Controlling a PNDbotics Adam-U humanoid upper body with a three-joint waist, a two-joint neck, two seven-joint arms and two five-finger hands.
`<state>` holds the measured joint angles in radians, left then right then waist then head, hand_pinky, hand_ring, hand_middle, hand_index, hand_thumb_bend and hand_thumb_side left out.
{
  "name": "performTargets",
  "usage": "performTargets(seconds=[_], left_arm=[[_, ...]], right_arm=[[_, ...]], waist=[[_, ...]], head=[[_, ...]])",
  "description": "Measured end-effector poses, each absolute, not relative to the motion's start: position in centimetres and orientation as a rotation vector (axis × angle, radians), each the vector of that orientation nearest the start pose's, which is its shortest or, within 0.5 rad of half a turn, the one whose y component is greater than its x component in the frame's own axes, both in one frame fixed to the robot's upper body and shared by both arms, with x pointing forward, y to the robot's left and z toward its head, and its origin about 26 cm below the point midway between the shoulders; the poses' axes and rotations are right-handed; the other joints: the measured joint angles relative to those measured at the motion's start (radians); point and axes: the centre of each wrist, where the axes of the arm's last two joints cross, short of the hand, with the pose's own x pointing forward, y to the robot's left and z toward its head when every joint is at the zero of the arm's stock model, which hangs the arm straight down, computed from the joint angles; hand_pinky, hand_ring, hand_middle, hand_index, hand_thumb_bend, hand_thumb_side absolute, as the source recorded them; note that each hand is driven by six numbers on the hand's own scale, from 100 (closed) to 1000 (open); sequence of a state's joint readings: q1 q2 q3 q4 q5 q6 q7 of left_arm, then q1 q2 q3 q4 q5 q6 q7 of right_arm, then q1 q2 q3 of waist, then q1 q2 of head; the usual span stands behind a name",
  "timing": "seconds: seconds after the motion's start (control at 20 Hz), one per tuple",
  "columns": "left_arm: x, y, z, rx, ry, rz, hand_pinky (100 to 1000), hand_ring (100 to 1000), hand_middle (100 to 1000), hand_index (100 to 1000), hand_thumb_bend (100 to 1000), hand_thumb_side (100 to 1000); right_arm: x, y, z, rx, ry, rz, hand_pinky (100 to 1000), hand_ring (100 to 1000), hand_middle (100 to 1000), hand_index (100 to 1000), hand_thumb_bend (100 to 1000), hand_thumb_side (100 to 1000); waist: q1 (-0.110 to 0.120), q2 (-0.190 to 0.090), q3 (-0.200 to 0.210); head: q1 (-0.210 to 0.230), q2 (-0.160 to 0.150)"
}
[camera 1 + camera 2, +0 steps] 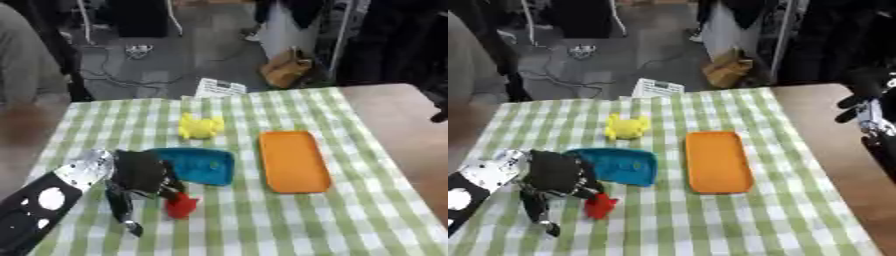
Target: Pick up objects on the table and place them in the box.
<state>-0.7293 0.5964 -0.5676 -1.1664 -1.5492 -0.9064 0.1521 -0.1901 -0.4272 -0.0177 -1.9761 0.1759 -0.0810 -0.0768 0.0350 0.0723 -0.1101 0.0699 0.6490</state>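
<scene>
1. Toy (181, 206) looks small and light, maybe hard plastic, so it should lift easily. I would pinch it round its middle, where it is fattest.
2. It is bright red with a lumpy shape. I cannot tell what it is meant to be.
3. It sits on the checked cloth (289, 215), just below the blue tray (203, 166) and right by the left hand (140, 175).
4. The left hand's fingers point down, open by the toy. They do not hold it.
5. The right hand (866, 107) waits off at the right edge. Its fingers are open and hold nothing.
6. A yellow toy (199, 126) and an orange tray (293, 161) are on the cloth too.
</scene>
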Motion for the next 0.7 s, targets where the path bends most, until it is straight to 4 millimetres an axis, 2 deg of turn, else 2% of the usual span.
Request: performTargets(seconds=[0.2, 0.35, 0.7], left_arm=[[42.8, 26.9, 13.8, -0.731, 1.373, 2.483, 803, 789, 842, 871, 860, 636], [42.9, 26.7, 14.1, -0.743, 1.386, 2.46, 791, 776, 827, 871, 794, 622], [43.2, 24.3, 12.2, -0.665, 1.421, 2.453, 779, 768, 816, 871, 741, 627]], right_arm=[[29.0, -29.2, 17.6, -0.492, -2.222, 0.484, 515, 587, 734, 748, 100, 685], [29.0, -29.2, 17.6, -0.492, -2.221, 0.484, 515, 587, 734, 748, 100, 685], [29.0, -29.2, 17.6, -0.492, -2.221, 0.484, 515, 587, 734, 748, 100, 685]], waist=[[0.0, 0.0, 0.001], [0.0, 0.0, 0.001], [0.0, 0.0, -0.008]], head=[[0.0, 0.0], [0.0, 0.0], [0.0, -0.001]])
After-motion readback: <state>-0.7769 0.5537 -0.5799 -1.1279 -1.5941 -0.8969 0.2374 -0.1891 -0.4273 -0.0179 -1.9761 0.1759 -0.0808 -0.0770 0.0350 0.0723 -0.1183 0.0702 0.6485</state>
